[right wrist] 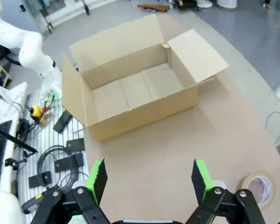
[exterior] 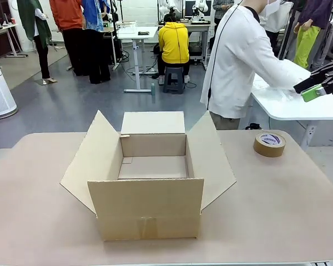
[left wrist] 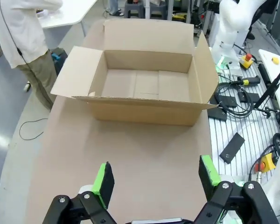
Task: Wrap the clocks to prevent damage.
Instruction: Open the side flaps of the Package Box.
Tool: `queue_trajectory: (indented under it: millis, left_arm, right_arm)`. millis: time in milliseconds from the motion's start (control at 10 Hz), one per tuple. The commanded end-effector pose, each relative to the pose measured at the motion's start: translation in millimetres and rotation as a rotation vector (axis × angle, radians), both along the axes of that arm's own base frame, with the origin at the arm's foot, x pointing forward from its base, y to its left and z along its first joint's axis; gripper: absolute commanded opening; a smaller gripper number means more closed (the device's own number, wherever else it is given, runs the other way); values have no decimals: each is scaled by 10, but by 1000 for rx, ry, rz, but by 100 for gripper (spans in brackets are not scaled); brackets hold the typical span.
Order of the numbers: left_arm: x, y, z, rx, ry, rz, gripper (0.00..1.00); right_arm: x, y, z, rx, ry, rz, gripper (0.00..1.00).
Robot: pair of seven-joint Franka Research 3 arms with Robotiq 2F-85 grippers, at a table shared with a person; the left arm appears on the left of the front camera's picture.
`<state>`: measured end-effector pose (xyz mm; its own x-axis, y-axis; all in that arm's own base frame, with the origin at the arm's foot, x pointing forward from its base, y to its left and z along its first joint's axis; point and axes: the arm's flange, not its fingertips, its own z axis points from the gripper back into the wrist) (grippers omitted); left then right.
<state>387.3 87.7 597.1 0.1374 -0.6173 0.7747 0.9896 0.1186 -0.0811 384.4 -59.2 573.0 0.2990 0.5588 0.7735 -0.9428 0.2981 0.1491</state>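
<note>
Notably, right wrist view catches the tape roll.

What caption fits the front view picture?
Open brown cardboard box and brown tape roll waiting on the tan table.

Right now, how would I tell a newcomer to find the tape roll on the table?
Start at the open cardboard box in the middle of the tan table. Look beyond its right flap toward the table's far right edge. There lies the tape roll, flat and alone: a small brown ring, the only round thing on the tabletop.
</note>
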Motion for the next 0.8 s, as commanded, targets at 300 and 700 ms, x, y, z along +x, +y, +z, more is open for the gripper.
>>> queue_trajectory:
  millis: [300, 700]
  left_arm:
    - [-15, -28, -31, -12, -25, 17, 0]
    - [-19, -21, -29, -4, -27, 20, 0]
  right_arm:
    - [-109, 113, -50, -26, -63, 12, 0]
    - [-128, 124, -56, -47, -51, 0, 0]
